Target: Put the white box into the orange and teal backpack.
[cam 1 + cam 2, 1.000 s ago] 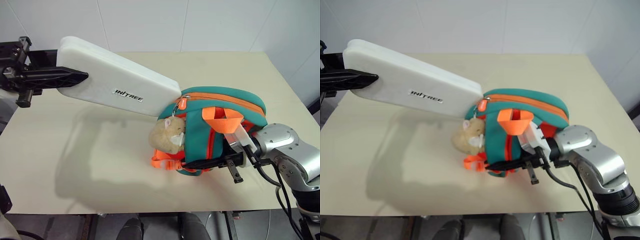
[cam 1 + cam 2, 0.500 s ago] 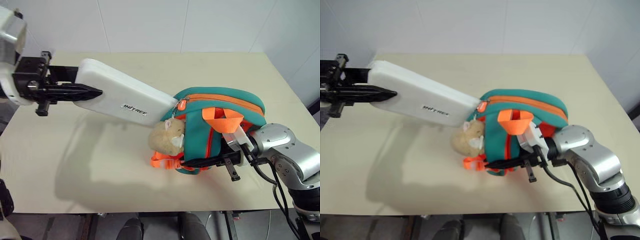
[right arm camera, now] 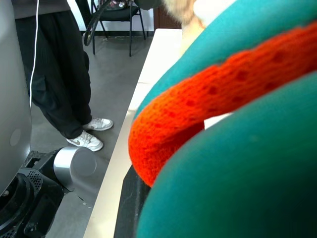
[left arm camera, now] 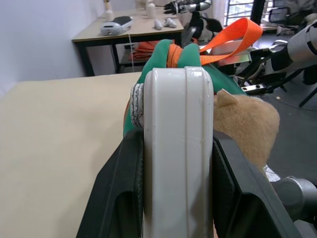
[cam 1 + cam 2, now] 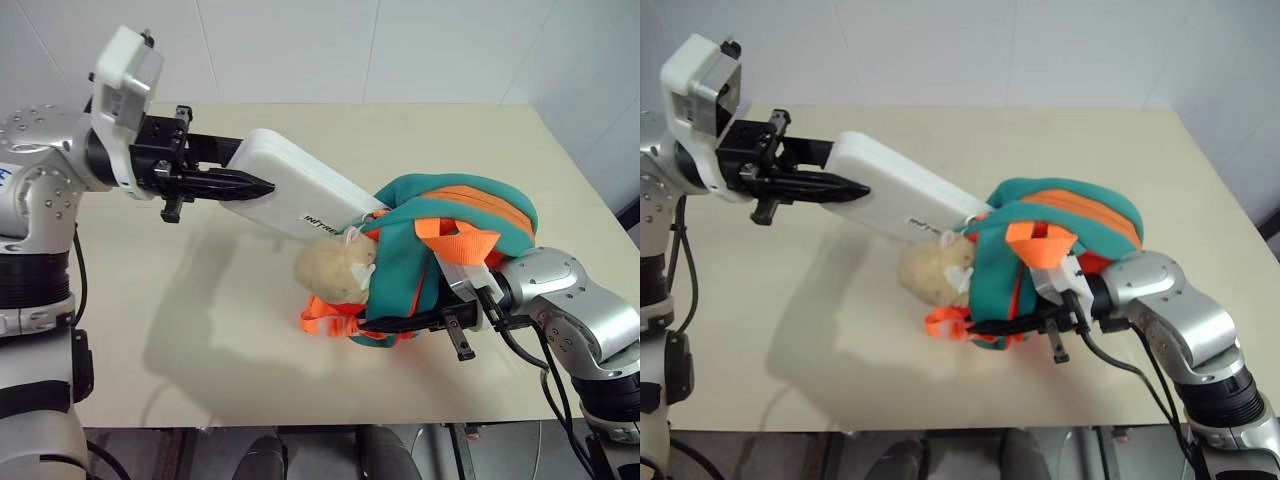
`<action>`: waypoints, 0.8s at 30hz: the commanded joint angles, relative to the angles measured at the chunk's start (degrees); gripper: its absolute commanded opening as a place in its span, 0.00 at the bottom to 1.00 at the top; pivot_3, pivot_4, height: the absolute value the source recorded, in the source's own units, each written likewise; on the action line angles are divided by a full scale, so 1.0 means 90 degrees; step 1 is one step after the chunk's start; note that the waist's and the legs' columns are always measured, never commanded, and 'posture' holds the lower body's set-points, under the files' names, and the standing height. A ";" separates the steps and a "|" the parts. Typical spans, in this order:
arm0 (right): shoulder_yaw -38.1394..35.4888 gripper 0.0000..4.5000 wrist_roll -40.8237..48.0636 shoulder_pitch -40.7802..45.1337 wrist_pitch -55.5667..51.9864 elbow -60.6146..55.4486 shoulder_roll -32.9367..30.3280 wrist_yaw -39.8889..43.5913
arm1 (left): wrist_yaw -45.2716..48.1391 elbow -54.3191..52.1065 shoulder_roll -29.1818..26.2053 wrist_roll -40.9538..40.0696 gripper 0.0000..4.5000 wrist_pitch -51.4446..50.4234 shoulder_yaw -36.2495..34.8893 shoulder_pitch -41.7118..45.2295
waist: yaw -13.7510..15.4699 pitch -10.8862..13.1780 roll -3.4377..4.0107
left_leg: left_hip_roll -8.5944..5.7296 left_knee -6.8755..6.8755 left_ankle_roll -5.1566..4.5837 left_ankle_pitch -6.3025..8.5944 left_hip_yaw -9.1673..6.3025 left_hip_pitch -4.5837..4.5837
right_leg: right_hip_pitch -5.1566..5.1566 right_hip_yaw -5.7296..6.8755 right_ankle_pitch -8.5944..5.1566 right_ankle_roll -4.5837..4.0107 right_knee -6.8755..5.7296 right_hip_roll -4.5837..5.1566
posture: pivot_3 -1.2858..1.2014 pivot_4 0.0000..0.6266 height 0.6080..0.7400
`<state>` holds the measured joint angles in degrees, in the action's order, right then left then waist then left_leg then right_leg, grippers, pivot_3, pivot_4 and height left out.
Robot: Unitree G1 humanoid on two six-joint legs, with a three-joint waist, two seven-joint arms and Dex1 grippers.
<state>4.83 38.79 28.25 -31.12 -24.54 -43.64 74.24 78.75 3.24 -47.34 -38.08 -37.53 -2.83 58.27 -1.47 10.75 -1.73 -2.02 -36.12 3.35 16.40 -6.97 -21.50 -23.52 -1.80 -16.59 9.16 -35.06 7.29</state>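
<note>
**White box nosing into the backpack mouth**

While the left tool (image 5: 235, 183) clamps the flat, slim white plastic box (image 5: 300, 198) by its near end, one black finger (image 4: 121, 198) on each broad face, the box slants from the upper left of the frame down toward the centre. Its far end is tucked under the teal lip of the small rounded orange and teal fabric backpack (image 5: 455, 215), which sits right of centre on the pale beige desk (image 5: 200, 350). Most of the box is outside the bag, and the grey lettering on its top face shows just before the opening. In the left wrist view the box stands on edge between the two fingers, with the teal rim and an orange webbing loop (image 4: 230, 37) just beyond its end.

The right tool (image 5: 400, 323) reaches in from the lower right of the frame and is closed on the lower edge of the backpack, its fingers lying along the teal trim. A tan plush animal toy (image 5: 335, 268) hangs at the front of the bag, just below the box's far end. Orange straps (image 5: 330, 322) spill onto the desk beneath the toy.

In the right wrist view a person's dark trouser legs and white shoes (image 3: 91, 136) stand on the grey floor beside the desk.
</note>
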 commanded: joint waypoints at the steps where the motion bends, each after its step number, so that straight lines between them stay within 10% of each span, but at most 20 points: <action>1: 0.0062 0.12 -0.0055 0.0081 0.0113 -0.0159 0.0078 -0.0085 | 0.0376 -0.0176 0.0223 0.0008 0.29 0.0182 0.0323 0.0159 | 0.0006 0.0000 0.0000 | 0.0000 -0.0001 0.0000 0.0000 0.0000 0.0000 | 0.0000 0.0000 0.0000 0.0000 0.0000 0.0000 | 0.52 0.24 1.00; 24: -0.0017 0.12 -0.0120 0.0015 0.0130 -0.0175 0.0090 -0.0204 | 0.0945 0.0101 -0.1137 -0.0556 0.29 -0.0872 -0.0596 0.1023 | -0.0026 0.0001 0.0000 | 0.0005 0.0001 -0.0003 0.0002 0.0000 -0.0002 | -0.0004 0.0000 0.0001 0.0002 -0.0003 -0.0006 | 0.52 0.24 1.00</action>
<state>5.03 37.30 27.70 -31.00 -25.33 -43.21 72.86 85.94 6.03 -56.40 -39.66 -44.76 -4.62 64.98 -1.70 10.76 -1.73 -1.98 -36.11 3.33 16.42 -6.98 -21.51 -23.56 -1.80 -16.58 9.17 -35.10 7.24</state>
